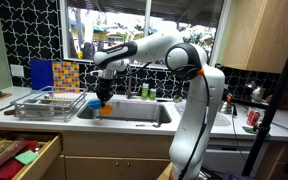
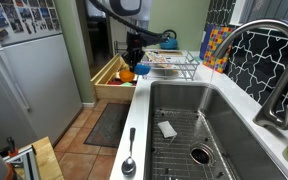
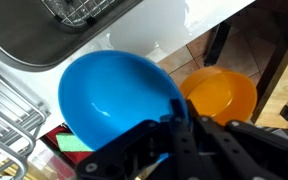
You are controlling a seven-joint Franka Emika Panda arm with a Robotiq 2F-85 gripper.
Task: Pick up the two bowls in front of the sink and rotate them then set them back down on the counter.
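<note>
My gripper [image 3: 176, 112] is shut on the rim of the bright blue bowl [image 3: 112, 98], which is tilted and fills the middle of the wrist view. The orange bowl [image 3: 224, 95] sits right beside it, against the fingers; I cannot tell whether it is gripped too. In both exterior views the gripper [image 1: 103, 95] [image 2: 135, 60] hangs at the front edge of the counter [image 1: 134, 123] by the sink's corner, with the blue bowl [image 1: 94, 102] [image 2: 143, 70] and the orange bowl [image 1: 106, 110] [image 2: 127, 75] just under it. The sink [image 2: 246, 125] lies beside them.
A wire dish rack [image 1: 46, 103] [image 2: 176, 65] stands on the counter next to the bowls. An open wooden drawer [image 1: 19, 155] [image 2: 111, 72] juts out below. A spoon [image 2: 130, 158] lies on the counter's front strip. The faucet [image 2: 274, 55] rises behind the sink.
</note>
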